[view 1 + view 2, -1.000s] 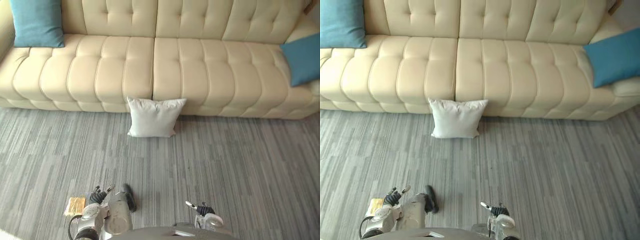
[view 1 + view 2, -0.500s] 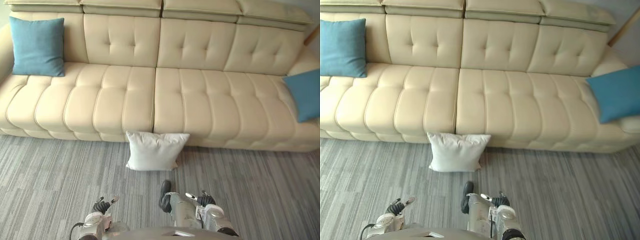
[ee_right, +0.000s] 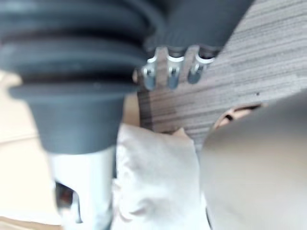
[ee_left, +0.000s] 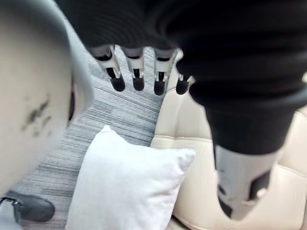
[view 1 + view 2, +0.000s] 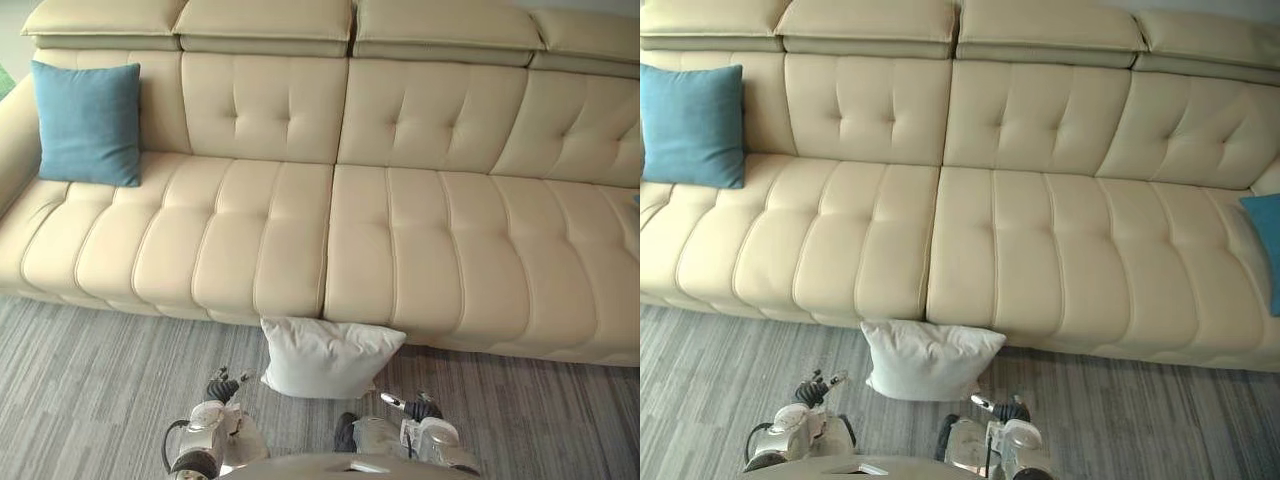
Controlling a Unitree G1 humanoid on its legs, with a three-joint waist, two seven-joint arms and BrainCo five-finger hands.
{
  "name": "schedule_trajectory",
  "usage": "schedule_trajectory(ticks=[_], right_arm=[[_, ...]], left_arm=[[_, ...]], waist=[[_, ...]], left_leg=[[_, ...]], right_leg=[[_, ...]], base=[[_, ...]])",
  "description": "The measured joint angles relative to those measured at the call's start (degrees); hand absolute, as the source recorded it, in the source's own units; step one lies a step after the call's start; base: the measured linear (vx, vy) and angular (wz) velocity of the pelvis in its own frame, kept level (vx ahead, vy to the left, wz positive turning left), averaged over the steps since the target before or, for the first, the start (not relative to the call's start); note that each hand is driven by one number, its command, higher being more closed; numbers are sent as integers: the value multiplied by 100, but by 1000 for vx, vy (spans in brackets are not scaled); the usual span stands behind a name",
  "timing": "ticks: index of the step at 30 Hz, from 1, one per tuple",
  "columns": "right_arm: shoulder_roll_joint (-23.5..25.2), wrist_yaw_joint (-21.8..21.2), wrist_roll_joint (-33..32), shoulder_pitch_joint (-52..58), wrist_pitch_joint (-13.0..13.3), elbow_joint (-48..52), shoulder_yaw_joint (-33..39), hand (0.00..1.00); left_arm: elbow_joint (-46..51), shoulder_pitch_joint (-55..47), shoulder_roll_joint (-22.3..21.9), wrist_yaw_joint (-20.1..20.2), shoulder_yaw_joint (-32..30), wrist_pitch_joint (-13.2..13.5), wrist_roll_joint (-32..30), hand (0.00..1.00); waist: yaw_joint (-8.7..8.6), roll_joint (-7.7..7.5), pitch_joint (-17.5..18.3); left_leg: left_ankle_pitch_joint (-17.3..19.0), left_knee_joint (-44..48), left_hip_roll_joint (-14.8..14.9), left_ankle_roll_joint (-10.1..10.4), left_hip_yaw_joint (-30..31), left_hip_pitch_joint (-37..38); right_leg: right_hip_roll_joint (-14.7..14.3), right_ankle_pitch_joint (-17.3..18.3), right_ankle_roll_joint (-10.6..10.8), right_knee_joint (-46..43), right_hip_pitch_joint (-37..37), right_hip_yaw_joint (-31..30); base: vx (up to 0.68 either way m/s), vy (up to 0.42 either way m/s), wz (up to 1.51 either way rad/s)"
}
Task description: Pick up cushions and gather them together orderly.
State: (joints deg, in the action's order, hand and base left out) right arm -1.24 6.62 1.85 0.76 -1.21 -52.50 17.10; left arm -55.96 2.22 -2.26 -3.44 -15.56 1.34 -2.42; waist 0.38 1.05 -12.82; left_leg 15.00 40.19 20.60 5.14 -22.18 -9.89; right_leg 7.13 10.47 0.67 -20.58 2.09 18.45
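**Gathering not yet begun: no cushion in hand, three lying apart**

Nothing had been gathered. The white cushion (image 5: pixel 328 357) stood on the grey carpet (image 5: pixel 80 380), propped against the front of the sofa (image 5: pixel 400 250) just below the seam between its two middle seats. One blue cushion (image 5: pixel 88 122) sat upright on the seat at the sofa's left end, leaning on the backrest. A second blue cushion (image 5: pixel 1268 248) showed at the far right end, cut off by the edge of the right eye view. The three were well apart, with the whole run of seats between the two blue ones.

Both hands were low in front of the robot, near the white cushion but not touching it. The left hand (image 4: pixel 138 72) was released: its fingers pointed out straight over the carpet, its thumb stood apart from them, and nothing lay between. The right hand (image 3: pixel 169 75) also held nothing; its fingers hung loose above the carpet, with the white cushion past them.

Judged from this, the task was at its very start, in the approach to the first pick. The white cushion was the nearest and the only one off the sofa, so it looked the likely first thing to lift. Left to do: take hold of it, set it on the seat, then bring the blue cushions from either end and line all three up side by side. Being soft and wide, the cushion probably needed both hands.
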Motion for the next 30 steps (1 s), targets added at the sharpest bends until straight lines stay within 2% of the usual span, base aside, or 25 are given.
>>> schedule_trajectory(ticks=[1, 2, 3, 4, 7, 8, 9, 12, 16, 21, 25, 27, 28, 29, 30], right_arm=[[-8, 2, 11, 17, -9, 2, 0, 0], [-57, 8, 16, 11, -15, -21, -5, 0], [123, -8, 23, 21, -20, -12, -18, 0], [192, -10, 23, 26, -21, -27, -17, 0], [225, -9, 46, 41, -16, -37, -15, 0], [227, -10, 76, 42, -9, -80, -18, 0], [218, -11, 78, 41, -7, -86, -19, 0], [47, -11, 79, 38, 12, -287, -108, 0], [-102, -14, 79, 54, 22, -497, -171, 0], [-204, -14, 82, 56, 27, -523, -357, 0], [-259, -12, 85, 22, 24, -589, -545, 0], [-271, -4, 84, -40, 25, -586, -603, 0], [-277, 4, 84, -121, 24, -570, -666, 0], [-286, 9, 87, -220, 24, -532, -775, 0], [-280, 9, 86, -253, 24, -500, -830, 0]], left_arm=[[3, 0, 0, -3, 15, 2, 0, 0], [-2, 18, -13, -7, 66, 9, 4, 0], [-9, 51, 192, -44, 133, 41, 3, 0], [-20, 53, 307, -51, 226, 57, 1, 0], [-304, -32, 364, -37, 300, 30, -3, 0], [-333, -98, 408, -13, 353, 30, -5, 0], [-344, -144, 421, -5, 376, 28, -10, 0], [-445, -210, 454, -3, 456, 25, -14, 0], [-533, -249, 476, 2, 537, 28, -17, 0], [-546, -292, 538, 8, 592, 29, -20, 0], [-532, -314, 612, 4, 626, 36, -7, 0], [-533, -296, 641, 0, 627, 41, -2, 0], [-520, -274, 675, -1, 658, 44, 10, 0], [-499, -248, 708, -7, 659, 44, 16, 0], [-481, -232, 743, -8, 662, 45, 37, 0]], waist=[[34, 29, 19], [106, 9, 52], [106, -146, 125], [105, -236, 179], [89, -320, 232], [101, -232, 243], [96, -294, 320], [57, -208, 346], [27, -179, 377], [-12, -197, 399], [-3, -306, 453], [-6, -331, 443], [-13, -351, 427], [-14, -364, 390], [-18, -360, 360]], left_leg=[[-164, -840, -100, -73, 33, -21], [-484, -1247, -298, 125, 147, 82], [-544, -1399, -576, 28, 105, 119], [-541, -1452, -667, 8, 169, 113], [-507, -1670, -842, -51, 124, 411], [-508, -1810, -903, -51, 69, 503], [-509, -1894, -926, -50, 20, 551], [-690, -2304, -1027, -19, -31, 718], [-900, -2830, -1087, 41, -27, 1048], [-1065, -3257, -1240, 71, 16, 1244], [-1184, -3491, -1359, 104, -140, 1287], [-1117, -3426, -1365, 166, -232, 1161], [-948, -3258, -1357, 188, -298, 944], [-827, -3078, -1337, 182, -302, 770], [-726, -2950, -1278, 186, -332, 641]], right_leg=[[83, 4, 135, -76, -22, -91], [132, 86, 367, -121, 29, -290], [206, 35, 453, 205, 8, -531], [106, -75, 450, 516, -45, -603], [39, -408, 442, 1038, -424, -747], [39, -456, 421, 1146, -460, -813], [41, -478, 446, 1203, -466, -856], [29, -660, 444, 1447, -506, -929], [-56, -847, 405, 1682, -624, -1048], [-36, -976, 438, 1855, -599, -1216], [21, -1002, 486, 1919, -399, -1506], [21, -1068, 479, 1907, -176, -1699], [-4, -1154, 432, 1892, 117, -1900], [-17, -1173, 372, 1900, 308, -1929], [-16, -1164, 196, 1911, 434, -1781]], base=[[199, 350, -31], [219, 347, -25], [178, 236, -11], [139, 119, 12], [101, 79, 2], [99, 100, -19], [74, 41, -26], [33, -19, -17], [-15, -32, -22], [-109, -6, -19], [-139, 14, -24], [-167, 31, -57], [-202, 33, -89], [-190, 29, -100], [-136, 16, -93]])
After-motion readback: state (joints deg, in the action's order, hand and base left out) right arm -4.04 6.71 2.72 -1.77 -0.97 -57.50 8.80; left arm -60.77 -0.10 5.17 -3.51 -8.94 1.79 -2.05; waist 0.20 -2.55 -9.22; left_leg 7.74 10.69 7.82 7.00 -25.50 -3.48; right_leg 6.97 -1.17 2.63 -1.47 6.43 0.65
